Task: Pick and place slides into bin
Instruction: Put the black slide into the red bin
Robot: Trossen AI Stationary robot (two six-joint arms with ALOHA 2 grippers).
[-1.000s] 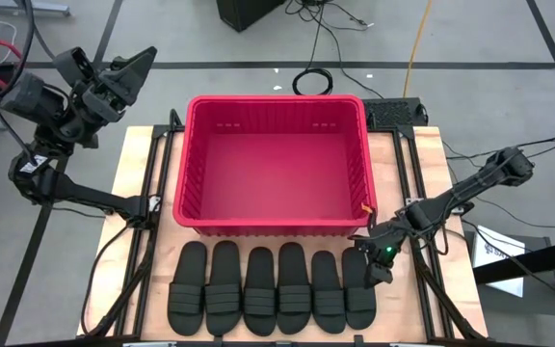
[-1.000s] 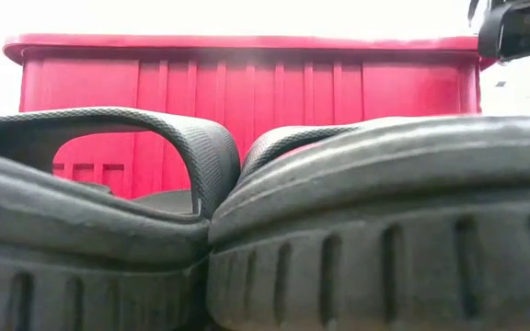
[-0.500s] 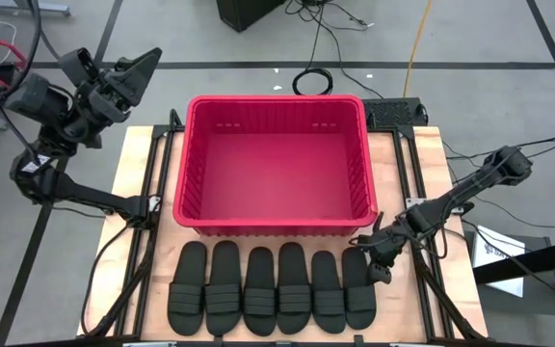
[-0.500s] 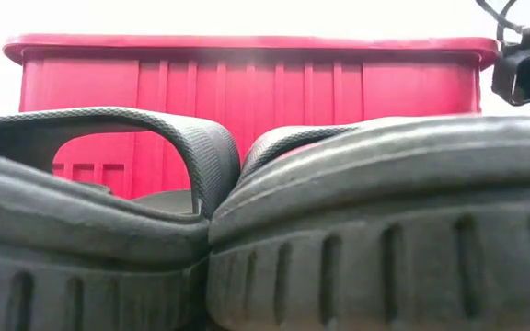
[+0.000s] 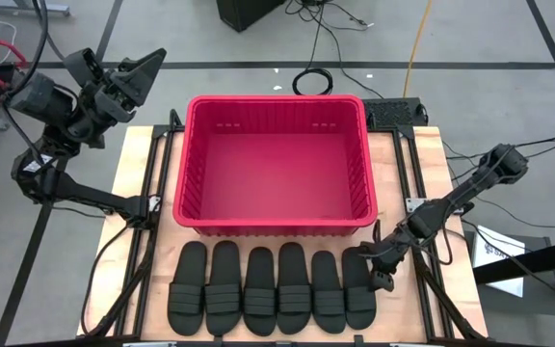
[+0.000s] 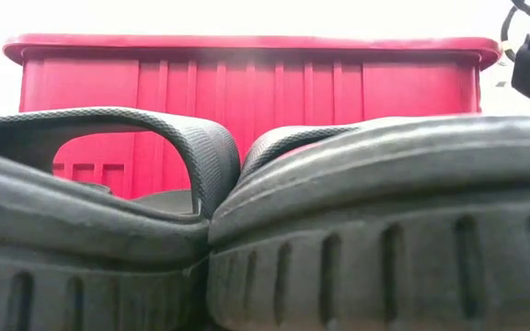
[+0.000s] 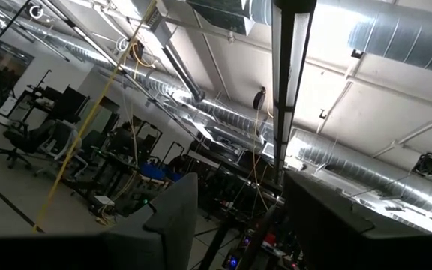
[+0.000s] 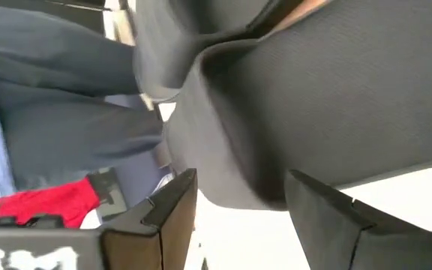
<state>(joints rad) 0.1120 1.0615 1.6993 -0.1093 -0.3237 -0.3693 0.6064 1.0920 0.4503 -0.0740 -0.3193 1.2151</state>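
Note:
Six black slides [image 5: 273, 289] lie side by side on their soles along the table's near edge; two of them fill the low view [image 6: 339, 230]. The red bin [image 5: 186, 183] stands behind them at mid-table and also shows in the low view [image 6: 247, 83]. My right gripper [image 5: 374, 273] is open, low at the far right side of the rightmost slide [image 5: 358, 299], whose dark surface fills the right wrist view [image 8: 298, 97] above the spread fingers [image 8: 172, 206]. My left gripper [image 5: 147, 66] is open and empty, raised beyond the table's far left corner. My right gripper stands open at the rightmost slide's far right side, its fingers slanting down from the table's right. I cannot tell whether the fingers touch the slide.
The bin's near wall [image 5: 273, 229] stands close behind the slides' far ends. Black frame rails [image 5: 422, 289] run along the table's right side beside my right gripper. Cables [image 5: 509, 241] lie on the floor to the right.
My right gripper has gone down toward the rightmost slide's far end and turned about its wrist; in the low view its wrist has sunk and gone toward the picture's right edge. The slides and the bin have stayed where they were.

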